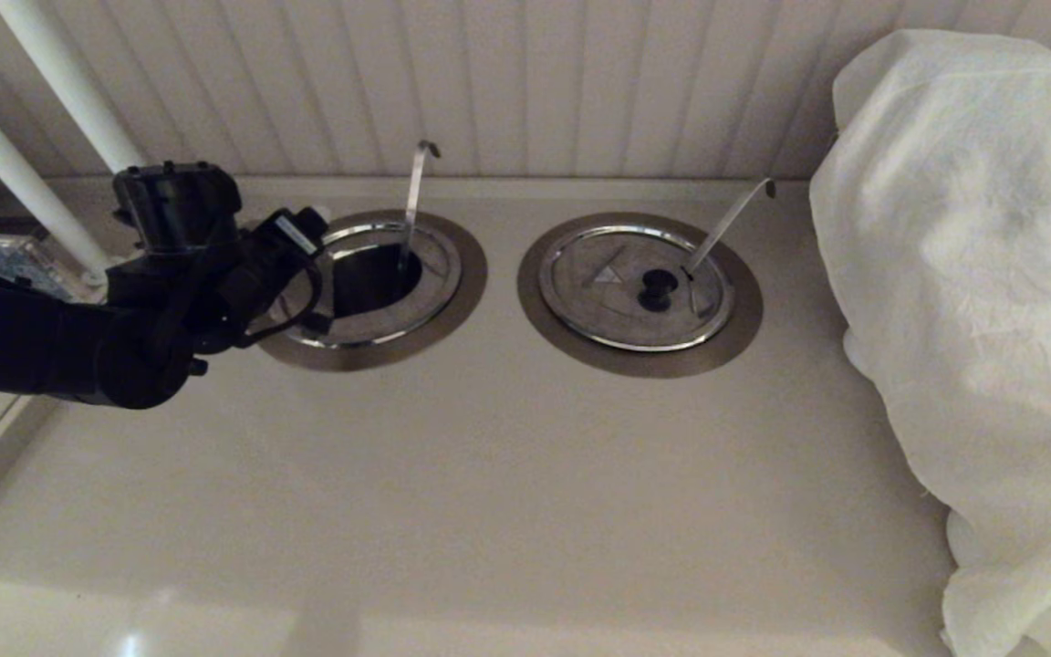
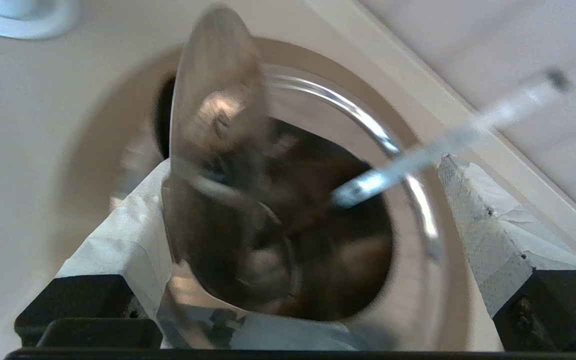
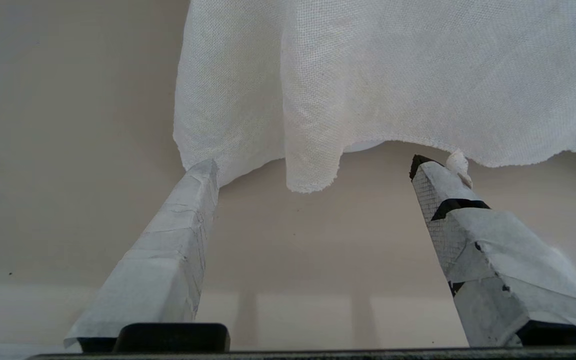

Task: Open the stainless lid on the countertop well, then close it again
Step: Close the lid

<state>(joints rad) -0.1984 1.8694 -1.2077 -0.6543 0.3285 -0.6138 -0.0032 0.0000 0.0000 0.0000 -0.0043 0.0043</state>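
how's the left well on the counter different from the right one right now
The left well is open, showing a dark hole; the right well is covered by a flat steel lid with a black knob. The left ladle handle stands nearly upright; the right ladle handle slants strongly. The left claw hangs at the left well; nothing is at the right well. Both have wide steel rings.

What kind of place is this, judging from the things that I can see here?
Probably a food-serving counter, such as a buffet or canteen line. Two round steel-rimmed wells are set into the beige countertop, each with a ladle stem rising from it; one lidded well stays covered, and a white cloth drapes something beside them.
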